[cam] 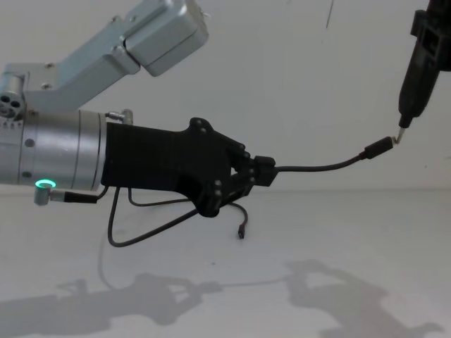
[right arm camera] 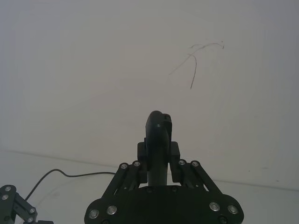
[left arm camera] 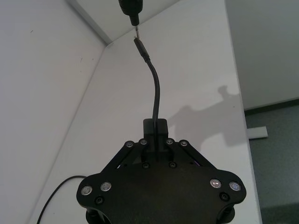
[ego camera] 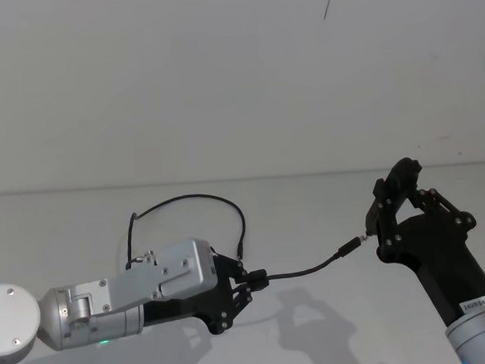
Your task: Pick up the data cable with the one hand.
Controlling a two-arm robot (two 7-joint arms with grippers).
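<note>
A: Where is the left gripper (ego camera: 251, 279)?

B: In the head view it sits at about seven o'clock from centre, above the white table (ego camera: 336, 325), reaching toward three o'clock. In the chest view its silver wrist shows a green ring light (cam: 45, 185).

A: And its fingers (cam: 262, 171)?

B: Pinched narrow onto the data cable (ego camera: 311, 268), held off the table.

A: How does the cable run?

B: From the fingers one stretch arcs toward two o'clock; its plug (cam: 378, 148) meets the thin metal tip of the slim black tool (cam: 412, 77). The other stretch loops behind the wrist toward eleven o'clock, and that end hangs free, its plug (cam: 241, 232) just above the table.

A: The right gripper (right arm camera: 158, 156)?

B: At about four o'clock in the head view, fingers closed around that slim black tool, held upright.
</note>
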